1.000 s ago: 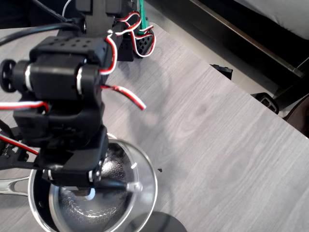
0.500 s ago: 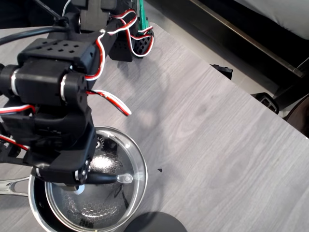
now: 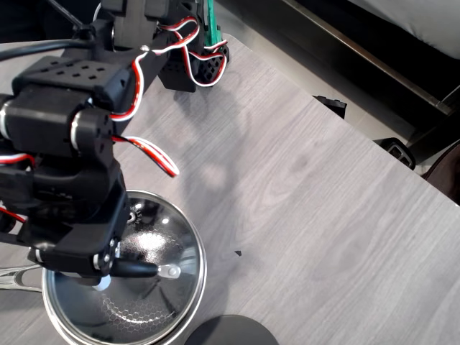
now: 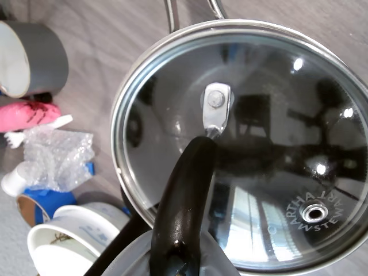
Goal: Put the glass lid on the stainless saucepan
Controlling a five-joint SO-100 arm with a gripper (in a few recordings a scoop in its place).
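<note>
Step in hand: the arm is lowering the glass lid (image 3: 147, 277) onto the stainless saucepan (image 3: 54, 316), at the near left of the table (image 3: 302, 180) in the overhead view; I judge it almost seated or just seating.

Gripper: the gripper (image 3: 108, 267) is pinching the lid's black bar handle (image 4: 184, 201) at one end, jaws pressed against it, so the lid is hanging close to level under the wrist.

Why held so: the bar is the only raised part to grip, and holding it leaves the rim free to meet the pan.

Lid: round clear glass, gently domed, with a bright steel rim, a metal rivet plate (image 4: 216, 106) where the handle meets the glass, and a small ringed steam vent (image 4: 314, 213) beside embossed lettering.

Saucepan: shiny steel wall, with a dark honeycomb-patterned floor showing through the glass in the overhead view; two steel handle rods (image 4: 190, 10) are running off the far edge of the wrist view.

Fit: the lid rim is lying just inside the pan rim all round, so it looks centred.

Around it: a grey cup (image 4: 31, 60), a pink toy (image 4: 29, 115), crumpled clear plastic (image 4: 54, 155) and a white bowl (image 4: 69, 238) are sitting at the left in the wrist view, clear of the pan.
</note>
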